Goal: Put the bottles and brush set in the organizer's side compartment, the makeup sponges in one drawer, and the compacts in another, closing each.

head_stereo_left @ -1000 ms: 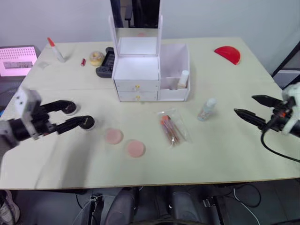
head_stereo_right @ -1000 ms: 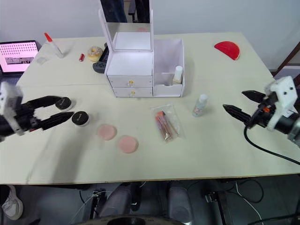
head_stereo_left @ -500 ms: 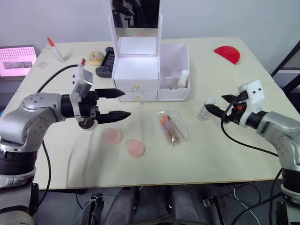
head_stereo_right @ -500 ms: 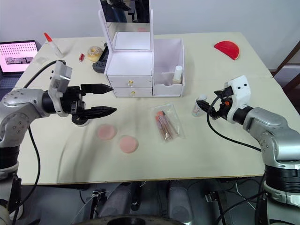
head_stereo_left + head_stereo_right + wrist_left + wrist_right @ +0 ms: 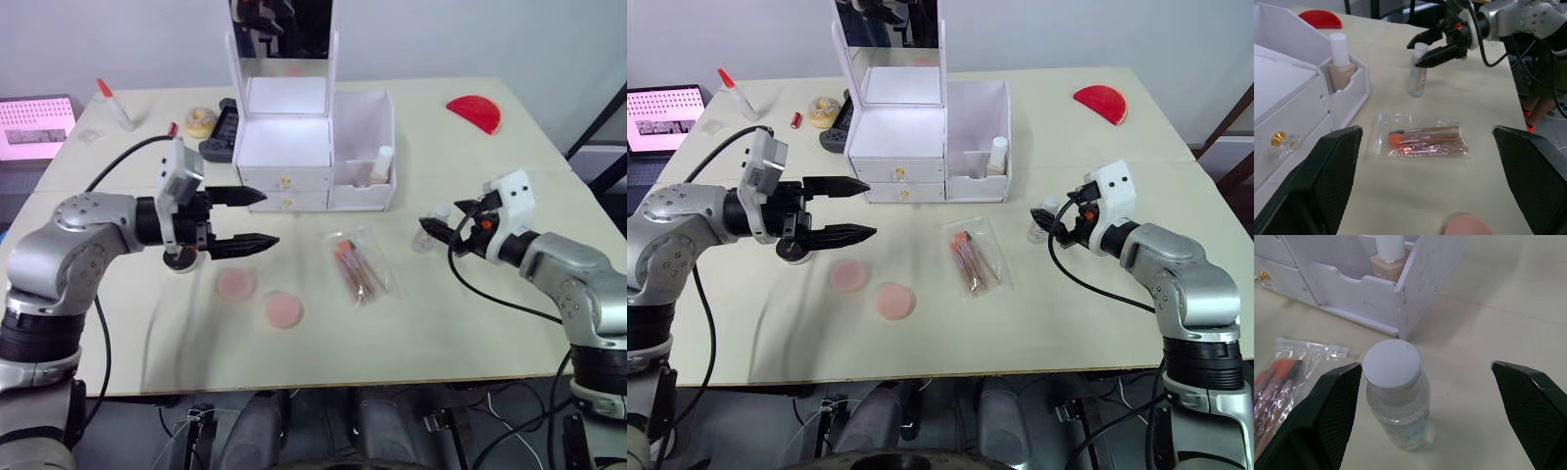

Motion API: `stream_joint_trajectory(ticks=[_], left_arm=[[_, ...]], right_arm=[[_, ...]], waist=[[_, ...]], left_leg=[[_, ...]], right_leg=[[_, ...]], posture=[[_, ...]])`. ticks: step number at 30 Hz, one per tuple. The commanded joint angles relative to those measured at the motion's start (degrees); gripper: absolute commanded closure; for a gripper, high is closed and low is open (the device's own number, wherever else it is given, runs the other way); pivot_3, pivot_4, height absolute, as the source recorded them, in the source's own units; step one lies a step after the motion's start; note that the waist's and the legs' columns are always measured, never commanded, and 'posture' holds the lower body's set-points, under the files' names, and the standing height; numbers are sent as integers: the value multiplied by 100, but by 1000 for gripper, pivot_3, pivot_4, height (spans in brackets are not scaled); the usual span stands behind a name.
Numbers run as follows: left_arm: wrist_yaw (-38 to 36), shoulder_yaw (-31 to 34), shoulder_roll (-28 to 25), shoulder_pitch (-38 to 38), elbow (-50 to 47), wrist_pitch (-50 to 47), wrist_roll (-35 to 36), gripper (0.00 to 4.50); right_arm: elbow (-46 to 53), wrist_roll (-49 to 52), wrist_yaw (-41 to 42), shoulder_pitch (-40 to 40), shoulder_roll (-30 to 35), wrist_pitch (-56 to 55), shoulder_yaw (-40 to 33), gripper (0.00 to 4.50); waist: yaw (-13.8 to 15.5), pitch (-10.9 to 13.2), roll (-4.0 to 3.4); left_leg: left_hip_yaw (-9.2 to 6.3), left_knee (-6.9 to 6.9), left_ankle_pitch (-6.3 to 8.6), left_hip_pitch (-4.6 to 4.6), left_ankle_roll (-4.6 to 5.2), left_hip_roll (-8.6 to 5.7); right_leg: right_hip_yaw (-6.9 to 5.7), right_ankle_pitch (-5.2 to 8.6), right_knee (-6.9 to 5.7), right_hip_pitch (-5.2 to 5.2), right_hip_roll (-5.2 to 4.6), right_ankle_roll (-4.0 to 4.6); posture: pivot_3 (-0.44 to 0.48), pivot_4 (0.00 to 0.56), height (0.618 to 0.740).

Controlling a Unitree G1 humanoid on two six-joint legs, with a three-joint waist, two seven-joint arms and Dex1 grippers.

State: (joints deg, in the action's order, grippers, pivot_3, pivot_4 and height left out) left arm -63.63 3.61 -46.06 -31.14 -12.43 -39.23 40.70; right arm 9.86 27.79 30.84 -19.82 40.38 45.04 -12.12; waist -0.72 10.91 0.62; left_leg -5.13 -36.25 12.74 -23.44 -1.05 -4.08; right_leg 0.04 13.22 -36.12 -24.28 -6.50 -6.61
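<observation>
The white organizer (image 5: 289,147) stands at the table's back with both gold-knobbed drawers shut. Its side compartment (image 5: 364,122) holds a beige bottle (image 5: 384,164). A clear bottle (image 5: 1396,391) stands upright on the table between the fingers of my open right gripper (image 5: 441,221), untouched. The bagged brush set (image 5: 361,266) lies in the middle. Two pink makeup sponges (image 5: 237,285) (image 5: 282,309) lie to its left. My left gripper (image 5: 269,217) hovers open just left of the drawers. One compact (image 5: 181,259) shows under that wrist.
A red half-round piece (image 5: 474,112) lies at the back right. At the back left are a black gadget (image 5: 223,129), a yellowish roll (image 5: 202,121), a glue bottle (image 5: 115,103) and a pink screen (image 5: 34,125).
Both arms swung in from the table's sides. The right gripper reached left until its fingers flank the clear bottle. The left gripper moved right toward the drawers.
</observation>
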Motion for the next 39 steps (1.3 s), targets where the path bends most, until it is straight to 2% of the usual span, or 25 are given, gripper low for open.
stream_joint_trajectory(ticks=[1, 8, 9, 11, 14, 15, 16, 30, 32, 34, 35, 39], left_arm=[[33, 197, -25, 2, -154, 21, 78, 0], [51, 175, -3, -29, -90, 30, 51, 0], [48, 169, -1, -32, -77, 36, 43, 0], [49, 165, 6, -41, -60, 38, 39, 0], [55, 165, 7, -45, -60, 36, 38, 0], [58, 168, 8, -48, -63, 31, 42, 0], [62, 173, 8, -50, -71, 22, 51, 0], [97, 194, -7, -50, -102, -44, 99, 0], [98, 191, -2, -54, -90, -35, 92, 0], [101, 188, 0, -54, -84, -29, 88, 0], [103, 186, 1, -54, -82, -28, 87, 0], [121, 187, 4, -59, -94, -38, 102, 0]], right_arm=[[-17, -61, 36, -128, -8, -171, -66, 23], [-141, -104, 60, -193, -60, -260, -30, 23], [-152, -105, 58, -203, -68, -270, -27, 561], [-163, -102, 55, -210, -81, -276, -28, 1358], [-128, -93, 62, -161, -80, -273, -37, 2918], [-118, -88, 65, -149, -80, -272, -42, 3332], [-108, -84, 68, -135, -78, -270, -48, 3392], [49, -65, 257, -153, 25, -284, -53, 3392], [102, -63, 302, -154, 11, -287, 1, 2365], [172, -59, 320, -170, -5, -274, 42, 1636], [190, -53, 306, -183, -22, -266, 29, 1115], [275, 29, 327, -212, 27, -184, -76, 1115]], waist=[[-3, 0, 0], [-4, 0, 0], [-3, 0, 0], [-1, 0, 0], [-5, 0, 0], [-5, 0, 0], [-4, 0, 0], [-4, 0, 0], [-5, 0, 0], [-6, 0, 0], [-6, 0, 0], [-1, 0, 0]], left_leg=[[0, 0, 0, 0, 0, 0], [0, 0, 0, 0, 0, 0], [0, 0, 0, 0, 0, 0], [0, 0, 0, 0, 0, 0], [0, 0, 0, 0, 0, 0], [0, 0, 0, 0, 0, 0], [0, 0, 0, 1, 0, 0], [0, 0, 0, 1, 0, 0], [0, 0, 0, 1, 0, 0], [0, 0, 0, 1, 0, 0], [0, 0, 0, 1, 0, 0], [0, -1, 0, 1, 0, 0]], right_leg=[[0, 0, 0, 0, 0, 0], [0, 0, -1, 0, 0, -1], [0, 0, -1, 0, 0, -1], [0, 0, -2, 0, 0, -1], [0, -1, -2, 0, 0, -1], [0, -1, -2, 0, 0, -1], [0, -1, -2, 0, 0, -1], [0, -1, -2, 0, 1, -1], [0, -1, -2, 0, 0, -1], [0, -1, -2, 0, 0, -1], [0, -1, -2, 0, 1, -1], [0, -1, -2, 0, 0, -1]], posture=[[0, 150, 737], [0, 150, 737], [0, 150, 737], [0, 150, 737], [0, 150, 737], [0, 150, 737], [0, 150, 737], [0, 150, 737], [0, 150, 737], [0, 150, 737], [0, 150, 737], [0, 150, 737]])
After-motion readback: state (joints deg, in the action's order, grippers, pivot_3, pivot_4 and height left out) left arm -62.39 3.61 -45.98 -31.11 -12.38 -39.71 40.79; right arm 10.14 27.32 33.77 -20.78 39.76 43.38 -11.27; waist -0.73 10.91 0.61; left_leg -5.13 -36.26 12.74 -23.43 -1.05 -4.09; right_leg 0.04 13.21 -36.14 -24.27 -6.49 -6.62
